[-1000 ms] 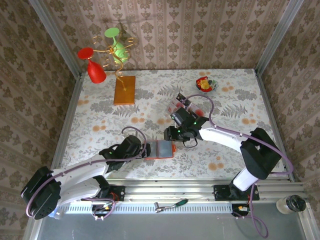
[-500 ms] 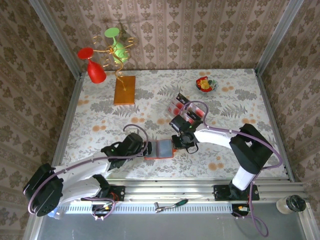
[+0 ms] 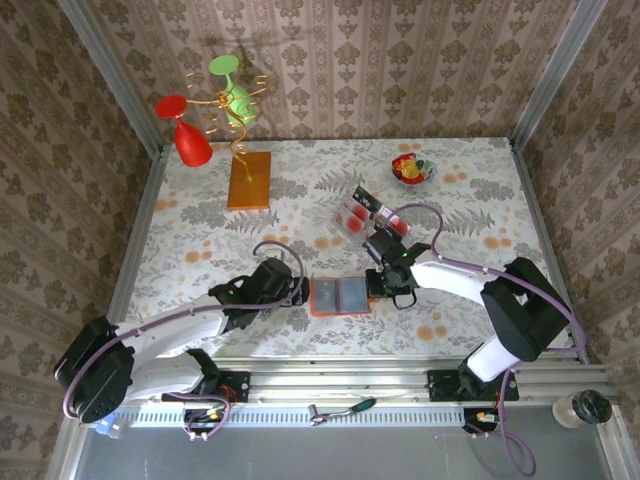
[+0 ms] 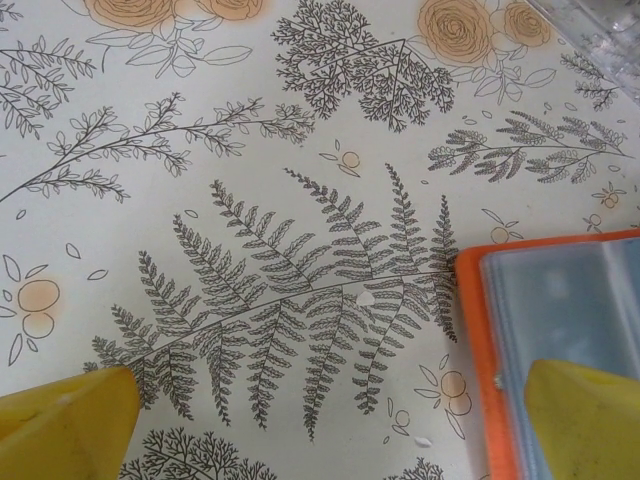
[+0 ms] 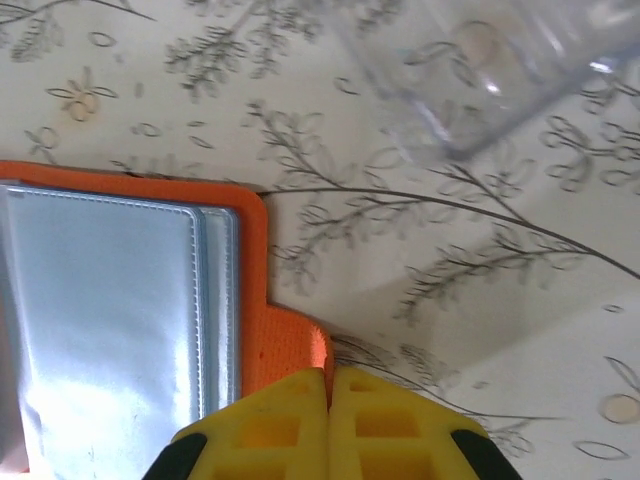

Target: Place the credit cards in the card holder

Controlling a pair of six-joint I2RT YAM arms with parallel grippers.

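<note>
The orange card holder (image 3: 338,296) lies open on the flowered cloth, its grey-blue pockets (image 5: 110,300) facing up. My right gripper (image 5: 329,385) is shut on the holder's orange side tab (image 5: 295,345), at its right edge (image 3: 378,287). My left gripper (image 3: 297,293) stands open at the holder's left edge. One yellow finger (image 4: 585,415) hangs over the holder (image 4: 560,300), the other (image 4: 65,425) over bare cloth. The red-and-white credit cards (image 3: 352,213) sit in a clear plastic tray (image 3: 372,214) just behind the right gripper.
The clear tray's corner (image 5: 480,70) lies close beyond the right gripper and its edge (image 4: 600,30) shows at the left wrist view's top right. A wooden board (image 3: 249,180) with a wire stand and red and green glasses stands back left. A small bowl (image 3: 412,168) sits back right.
The right gripper has closed on the holder's tab and drawn it rightward, and the holder still lies spread open. The left gripper has shifted right with it, still open.
</note>
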